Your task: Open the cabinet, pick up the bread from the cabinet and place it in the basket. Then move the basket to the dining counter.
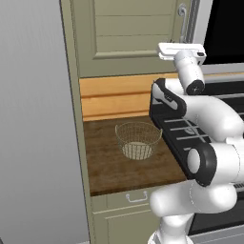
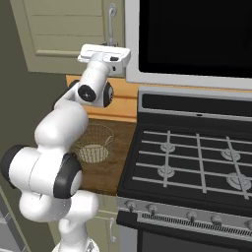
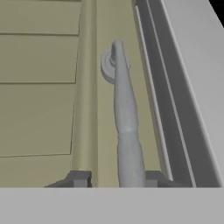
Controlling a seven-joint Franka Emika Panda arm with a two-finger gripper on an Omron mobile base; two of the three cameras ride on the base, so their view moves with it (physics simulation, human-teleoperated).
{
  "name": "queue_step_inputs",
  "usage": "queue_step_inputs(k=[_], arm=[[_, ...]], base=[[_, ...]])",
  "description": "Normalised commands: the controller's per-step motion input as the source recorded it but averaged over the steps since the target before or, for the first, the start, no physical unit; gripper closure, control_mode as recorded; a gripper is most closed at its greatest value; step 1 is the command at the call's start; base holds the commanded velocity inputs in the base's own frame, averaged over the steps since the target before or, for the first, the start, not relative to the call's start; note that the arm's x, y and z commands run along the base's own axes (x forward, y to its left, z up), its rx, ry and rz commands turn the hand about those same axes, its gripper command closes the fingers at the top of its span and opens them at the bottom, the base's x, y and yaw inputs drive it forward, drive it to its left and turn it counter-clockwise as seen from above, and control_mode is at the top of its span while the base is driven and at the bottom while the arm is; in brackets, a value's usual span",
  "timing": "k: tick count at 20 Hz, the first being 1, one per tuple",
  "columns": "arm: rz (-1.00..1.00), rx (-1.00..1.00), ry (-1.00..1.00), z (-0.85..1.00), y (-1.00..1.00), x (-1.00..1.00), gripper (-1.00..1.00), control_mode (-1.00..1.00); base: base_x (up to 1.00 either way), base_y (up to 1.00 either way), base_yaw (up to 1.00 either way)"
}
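Fingertips of the white arm's two-finger gripper (image 3: 117,178) stand on either side of the long curved silver bar handle (image 3: 124,114) of the tall olive-beige cabinet (image 1: 128,35), the handle passing between them in the hand view; the jaws are partly drawn in around the bar, but whether they already pinch it firmly cannot be told from these pictures. In the left base view the hand is raised to the lower end of that handle, just beside the pale frame of the black-fronted appliance (image 2: 197,34) to the door's right. Bread is not to be seen, presumably behind the shut door. Below, the round pale wire-mesh basket (image 1: 138,139) sits empty on the short dark wood worktop (image 1: 109,167) backed by orange planks, well apart from the hand and just beside the black gas stove (image 2: 197,162). The step in hand looks to be gripping the handle to open the door. To do it well, the jaws should settle squarely on the bar before any pull, and the pull should follow the door's arc about its hinge, likely on the left edge, rather than a straight line, so the bar does not slip out
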Motion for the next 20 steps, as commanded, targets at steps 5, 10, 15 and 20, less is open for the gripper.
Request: queue_step_inputs(k=[5,10,15,20], arm=[[0.0,0.0,0.0,0.0,0.0,0.0,1.0,-1.0],[0.0,0.0,0.0,0.0,0.04,-0.17,1.0,-1.0],[0.0,0.0,0.0,0.0,0.23,-0.79,1.0,-1.0],[0.0,0.0,0.0,0.0,0.38,-1.0,1.0,-1.0]], base=[[0.0,0.0,0.0],[0.0,0.0,0.0],[0.0,0.0,0.0],[0.0,0.0,0.0]])
